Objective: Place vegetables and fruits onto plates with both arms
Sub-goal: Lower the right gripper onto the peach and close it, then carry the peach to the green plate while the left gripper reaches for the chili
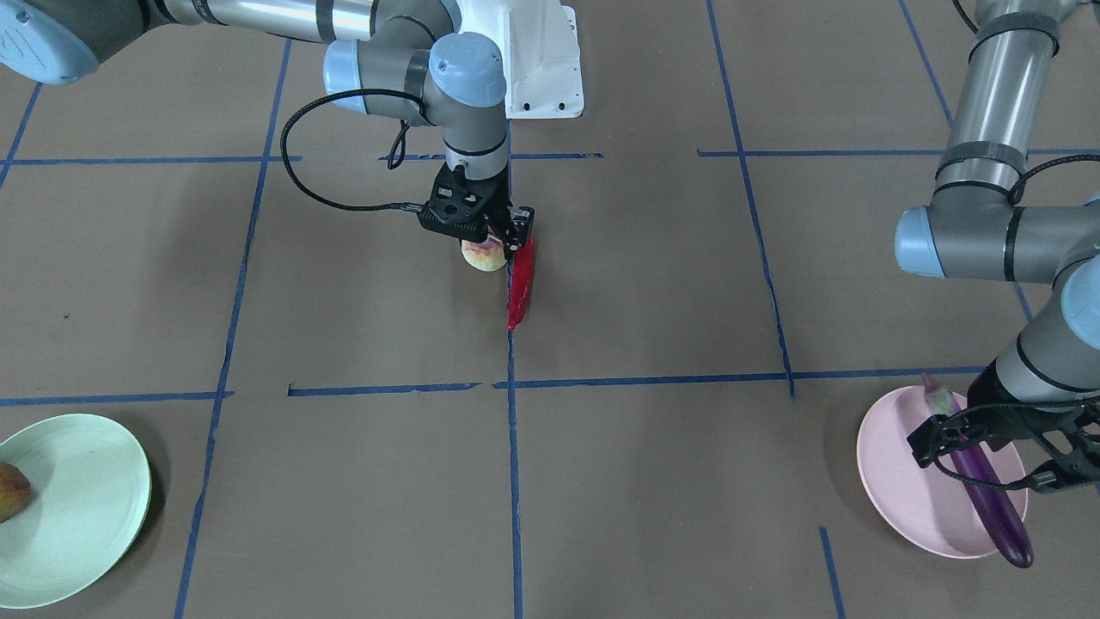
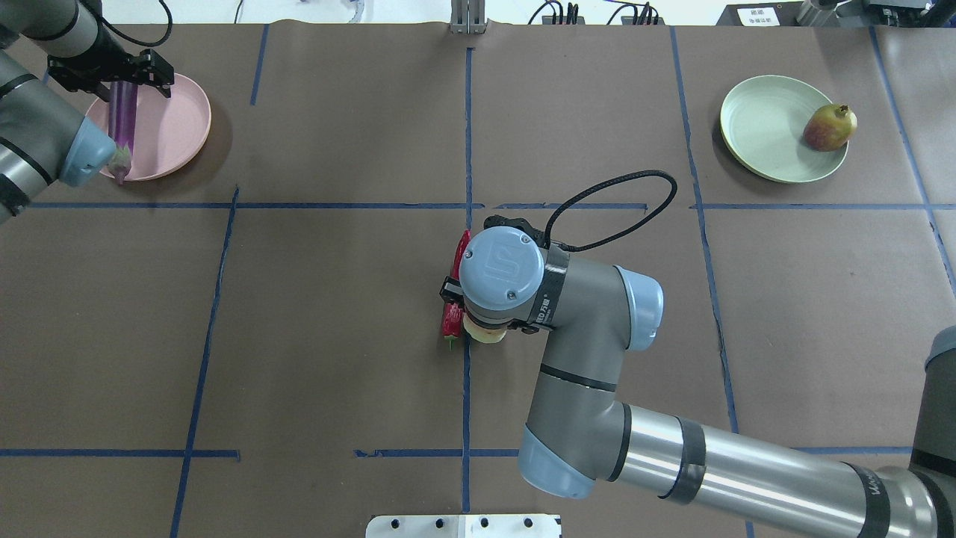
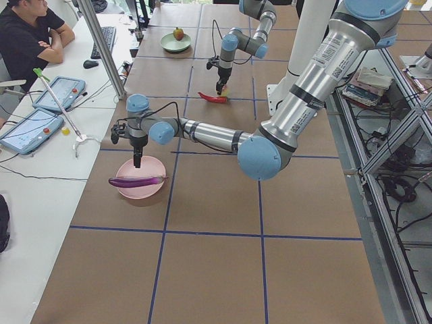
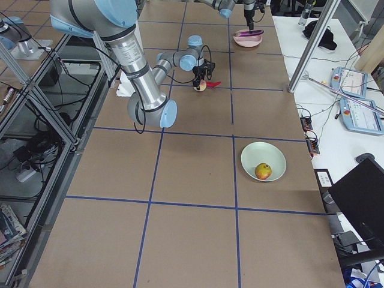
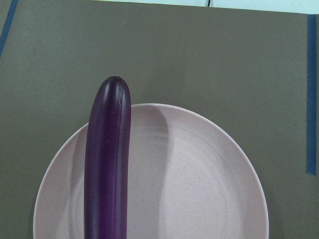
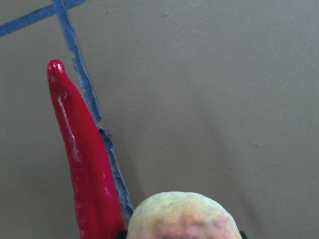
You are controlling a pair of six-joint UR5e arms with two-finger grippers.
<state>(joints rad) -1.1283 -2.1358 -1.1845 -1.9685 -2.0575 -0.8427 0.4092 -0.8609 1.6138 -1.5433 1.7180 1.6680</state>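
The table (image 2: 336,336) is covered in brown paper and crossed by blue tape lines (image 2: 468,127) that mark it into squares. 2 round plates rest on it at the side far from the robot, well apart: the pale pink plate (image 2: 183,123) on the robot's left, the pale green plate (image 2: 762,127) on its right. Near the middle, the red chili pepper (image 1: 521,288) lies along a tape line, with the peach-like fruit (image 1: 481,258) just beside it. A white base block (image 1: 541,69) sits at the robot's edge.
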